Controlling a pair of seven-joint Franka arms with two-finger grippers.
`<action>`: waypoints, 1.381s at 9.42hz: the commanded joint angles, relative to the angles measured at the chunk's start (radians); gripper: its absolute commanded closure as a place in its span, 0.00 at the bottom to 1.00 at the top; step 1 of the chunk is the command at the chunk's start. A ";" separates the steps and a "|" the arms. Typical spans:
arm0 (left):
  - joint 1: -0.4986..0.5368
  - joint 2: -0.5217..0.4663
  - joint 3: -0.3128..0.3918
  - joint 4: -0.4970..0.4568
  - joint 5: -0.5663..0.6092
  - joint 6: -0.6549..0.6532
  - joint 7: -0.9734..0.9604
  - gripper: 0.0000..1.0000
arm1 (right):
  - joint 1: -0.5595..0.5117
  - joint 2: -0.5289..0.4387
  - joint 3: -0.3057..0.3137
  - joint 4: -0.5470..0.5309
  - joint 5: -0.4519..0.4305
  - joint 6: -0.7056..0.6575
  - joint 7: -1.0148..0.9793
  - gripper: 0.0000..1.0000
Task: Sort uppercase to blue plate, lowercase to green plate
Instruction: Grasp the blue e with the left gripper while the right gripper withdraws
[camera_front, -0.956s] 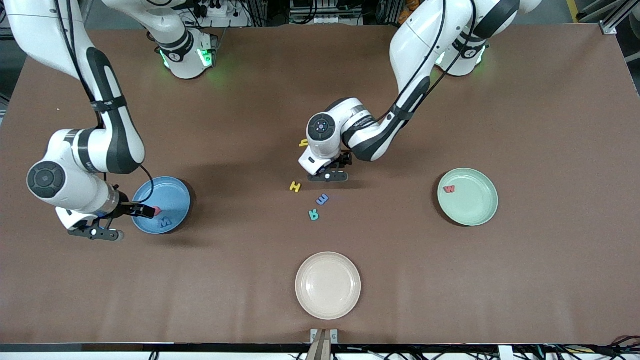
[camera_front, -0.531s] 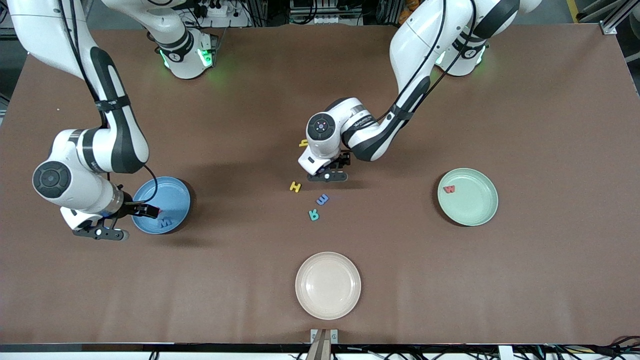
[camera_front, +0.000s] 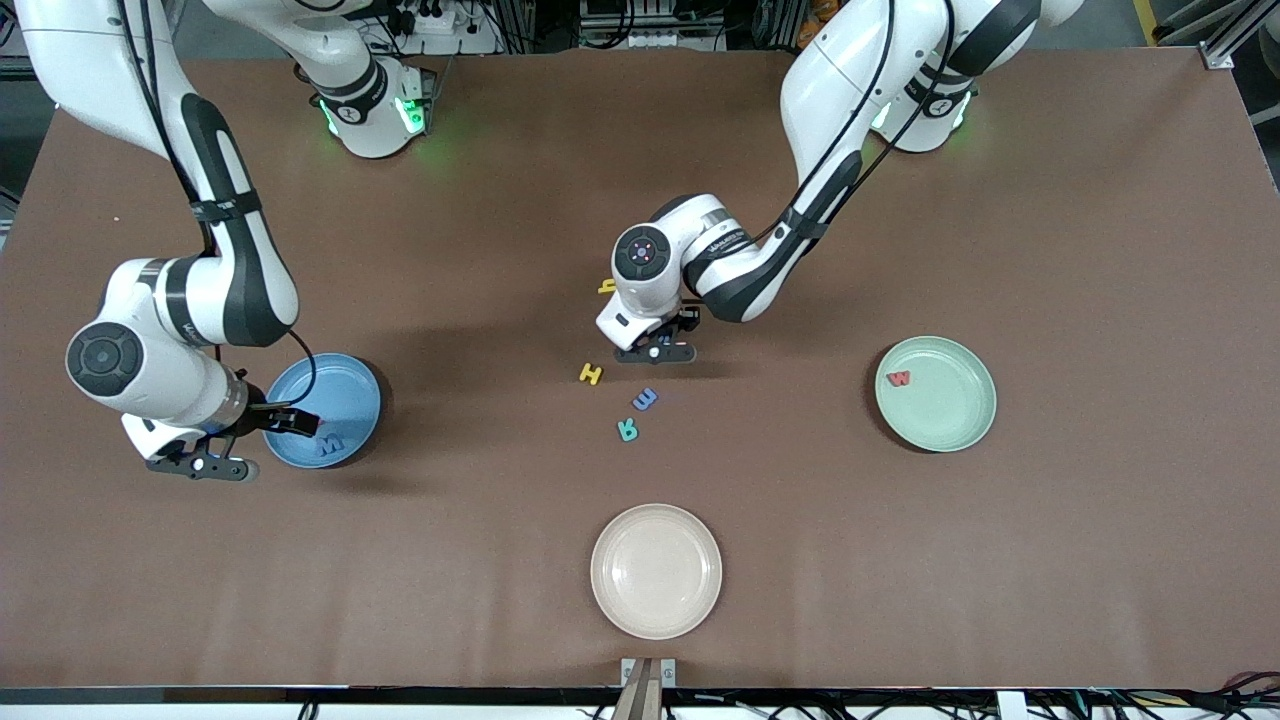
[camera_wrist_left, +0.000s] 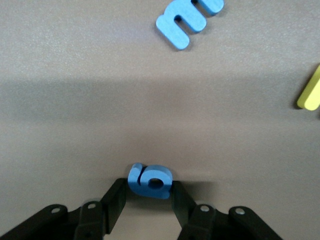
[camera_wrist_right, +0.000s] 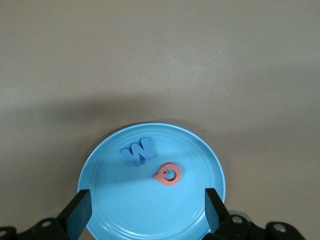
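My left gripper (camera_front: 655, 350) is down at the table's middle, its fingers (camera_wrist_left: 116, 196) pressed on both sides of the blue g (camera_wrist_left: 150, 181). Nearer the camera lie the yellow H (camera_front: 591, 374), the blue m (camera_front: 645, 399) and the teal R (camera_front: 628, 430). The yellow h (camera_front: 606, 286) peeks out beside the left wrist. My right gripper (camera_wrist_right: 146, 202) hangs open over the blue plate (camera_front: 345, 385), which holds the blue M (camera_wrist_right: 137, 151) and the red Q (camera_wrist_right: 169, 174). The green plate (camera_front: 950, 420) holds the red w (camera_front: 900, 378).
An empty cream plate (camera_front: 656, 600) sits near the table's front edge, nearer the camera than the letter cluster. The blue plate is at the right arm's end of the table and the green plate at the left arm's end.
The left gripper's fingers have closed in onto the blue g. The right arm has shifted slightly over the blue plate, its gripper still open.
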 joint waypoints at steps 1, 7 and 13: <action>0.000 0.013 0.001 -0.003 -0.013 0.006 -0.018 0.53 | 0.008 -0.017 0.002 -0.014 0.016 0.000 0.000 0.00; 0.002 0.009 0.004 -0.003 -0.015 0.006 -0.013 0.68 | 0.019 -0.017 0.002 -0.014 0.016 -0.002 0.009 0.00; 0.029 -0.039 0.004 -0.004 -0.038 -0.031 0.017 0.94 | 0.077 -0.014 0.002 -0.010 0.016 -0.002 0.114 0.00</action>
